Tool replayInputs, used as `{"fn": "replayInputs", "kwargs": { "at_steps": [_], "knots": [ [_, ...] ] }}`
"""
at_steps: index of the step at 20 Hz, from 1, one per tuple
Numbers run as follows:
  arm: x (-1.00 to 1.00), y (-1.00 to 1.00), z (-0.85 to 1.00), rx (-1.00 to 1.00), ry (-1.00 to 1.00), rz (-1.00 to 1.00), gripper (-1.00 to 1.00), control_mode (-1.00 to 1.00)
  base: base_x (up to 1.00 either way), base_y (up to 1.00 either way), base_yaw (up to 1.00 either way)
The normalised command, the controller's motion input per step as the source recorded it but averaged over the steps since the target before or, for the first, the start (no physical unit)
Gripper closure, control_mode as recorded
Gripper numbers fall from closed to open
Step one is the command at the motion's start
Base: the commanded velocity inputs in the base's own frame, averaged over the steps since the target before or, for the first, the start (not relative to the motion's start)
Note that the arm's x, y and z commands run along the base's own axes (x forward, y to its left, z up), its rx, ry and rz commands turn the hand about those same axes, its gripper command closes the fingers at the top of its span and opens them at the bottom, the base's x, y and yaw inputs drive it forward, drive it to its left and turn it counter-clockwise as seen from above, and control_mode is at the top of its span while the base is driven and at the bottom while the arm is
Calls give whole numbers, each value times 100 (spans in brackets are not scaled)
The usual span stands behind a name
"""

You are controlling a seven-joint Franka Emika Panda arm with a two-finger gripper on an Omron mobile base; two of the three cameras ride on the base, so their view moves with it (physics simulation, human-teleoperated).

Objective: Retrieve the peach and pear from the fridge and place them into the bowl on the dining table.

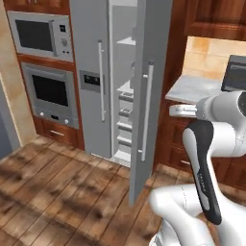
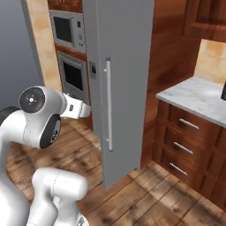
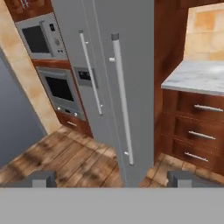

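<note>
1. The fridge (image 1: 91, 77) stands between the wall oven column and a wood cabinet run; its right door (image 1: 146, 96) is swung open toward the robot, while the left door with the dark display panel (image 1: 91, 80) is closed.
2. White shelves (image 1: 126, 89) are visible through the opening in the left base view; no fruit can be made out on them.
3. In the hand view, the gripper (image 3: 111, 178) faces the open door's edge and its long bar handle (image 3: 122, 100). The two fingertips (image 3: 43, 178) sit far apart with nothing between them, so the jaws stand spread.
4. A microwave (image 1: 41, 34) sits above the oven (image 1: 50, 93).
5. A marble-topped counter (image 2: 194, 99) with drawers lies right of the fridge.
</note>
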Motion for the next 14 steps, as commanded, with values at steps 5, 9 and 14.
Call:
{"fn": "replayInputs", "kwargs": {
  "at_steps": [5,9,14],
  "knots": [
    [0,0,0,0,0,0,-100,100,45,100,-55],
    [0,0,0,0,0,0,-100,100,45,100,-52],
    [0,0,0,0,0,0,-100,100,4,100,-39]
  ]
}}
